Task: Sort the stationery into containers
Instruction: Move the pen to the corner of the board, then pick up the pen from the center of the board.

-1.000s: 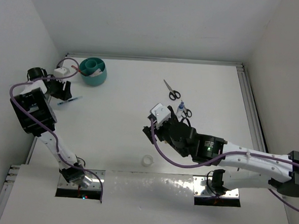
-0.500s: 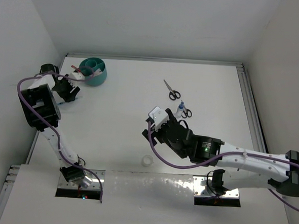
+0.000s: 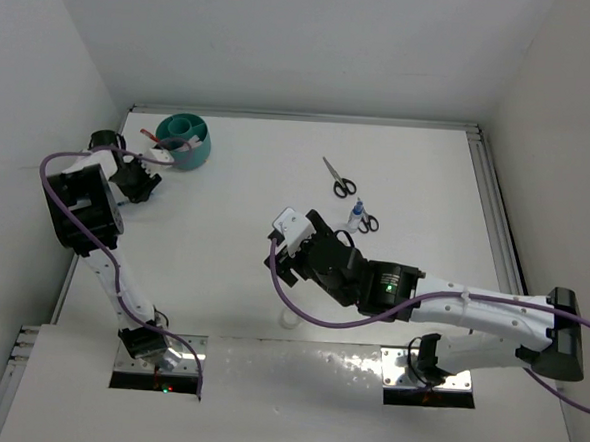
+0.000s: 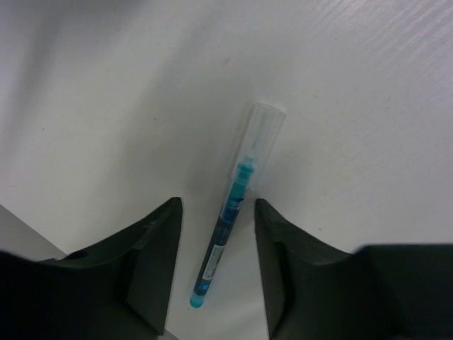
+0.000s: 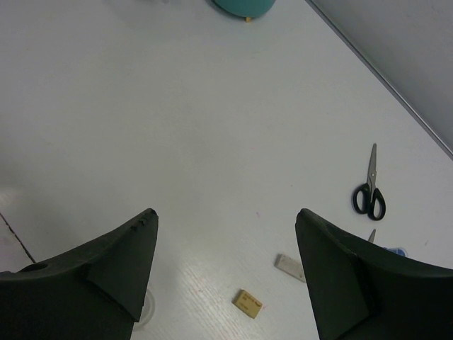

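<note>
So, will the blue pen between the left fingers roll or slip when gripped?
The blue pen looks round and smooth, so it may roll if nudged. Thin and probably light, it could slip or pivot once the open left gripper closes.

Crops the teal organiser [image 5: 244, 6] at the right wrist view's top edge; hides most of the tape ring [image 5: 146, 316] and second scissors [image 5: 371, 236] behind the right gripper [image 5: 226, 212]; leaves organiser contents too small overhead

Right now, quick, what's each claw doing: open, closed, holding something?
Left claw: open, straddling the blue pen lying on the table, not gripping it.
Right claw: open, holding nothing.
</note>
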